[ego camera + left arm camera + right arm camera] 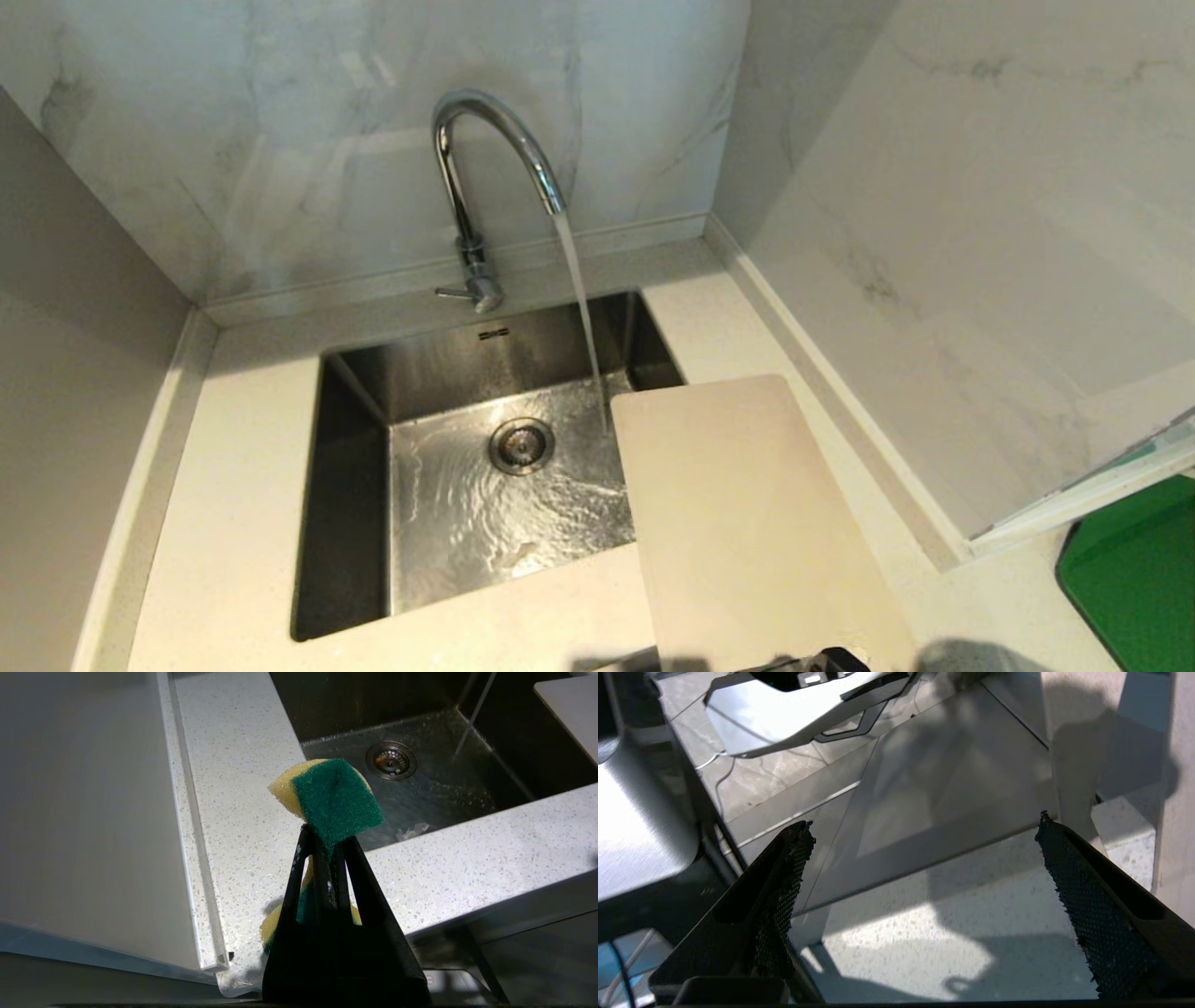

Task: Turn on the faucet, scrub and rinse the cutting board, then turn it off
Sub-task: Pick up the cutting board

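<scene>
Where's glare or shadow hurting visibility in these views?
Head view: glare on the rippling floor of the steel sink and along the chrome gooseneck faucet. Left wrist view: sink interior dark. Right wrist view: hard shadows between the open right gripper fingers.

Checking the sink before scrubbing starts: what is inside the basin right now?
Inside the sink: running water from the faucet and the drain strainer. The cutting board overhangs and hides its right corner.
</scene>
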Robot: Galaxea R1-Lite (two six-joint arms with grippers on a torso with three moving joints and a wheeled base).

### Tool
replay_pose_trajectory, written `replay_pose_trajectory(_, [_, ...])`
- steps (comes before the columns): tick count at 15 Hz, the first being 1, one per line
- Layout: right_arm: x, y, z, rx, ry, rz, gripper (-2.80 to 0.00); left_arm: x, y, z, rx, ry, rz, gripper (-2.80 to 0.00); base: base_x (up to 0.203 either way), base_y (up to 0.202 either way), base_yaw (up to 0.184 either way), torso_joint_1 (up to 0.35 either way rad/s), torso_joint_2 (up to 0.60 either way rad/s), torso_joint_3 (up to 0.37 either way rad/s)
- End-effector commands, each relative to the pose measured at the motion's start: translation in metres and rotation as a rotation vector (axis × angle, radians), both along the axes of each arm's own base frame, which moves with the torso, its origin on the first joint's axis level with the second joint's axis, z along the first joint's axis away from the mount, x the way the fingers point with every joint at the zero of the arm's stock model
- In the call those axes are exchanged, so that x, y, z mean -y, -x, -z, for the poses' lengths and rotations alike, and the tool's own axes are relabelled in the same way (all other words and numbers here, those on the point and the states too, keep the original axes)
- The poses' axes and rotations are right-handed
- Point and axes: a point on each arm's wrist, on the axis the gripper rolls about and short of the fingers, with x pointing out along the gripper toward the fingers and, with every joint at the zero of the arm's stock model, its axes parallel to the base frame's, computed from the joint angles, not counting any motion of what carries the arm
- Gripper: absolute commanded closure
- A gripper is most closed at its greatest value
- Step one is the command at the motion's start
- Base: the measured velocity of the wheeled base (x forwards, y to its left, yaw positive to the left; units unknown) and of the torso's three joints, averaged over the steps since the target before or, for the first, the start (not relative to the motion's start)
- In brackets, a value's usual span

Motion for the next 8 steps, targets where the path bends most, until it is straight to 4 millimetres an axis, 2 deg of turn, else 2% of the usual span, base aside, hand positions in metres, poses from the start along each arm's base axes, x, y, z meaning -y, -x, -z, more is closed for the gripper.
replay_pose_trajectory(1, [-0.0013,-0.0003,0.0112,-0.017,0.044,-0.006,-2.80,0.0000,-0.0001,0.0000,-0.001,0.001,-0.001,0.00,0.000,0.000,0.000,0.000,0.00,0.000])
replay_pose_trajectory(8, [-0.0076,-0.0089,0.0137,0.050,0.062,-0.017,-2.80,0.0000,-0.0001,-0.0003,0.002,0.001,-0.001,0.00,0.000,0.000,0.000,0.000,0.00,0.000])
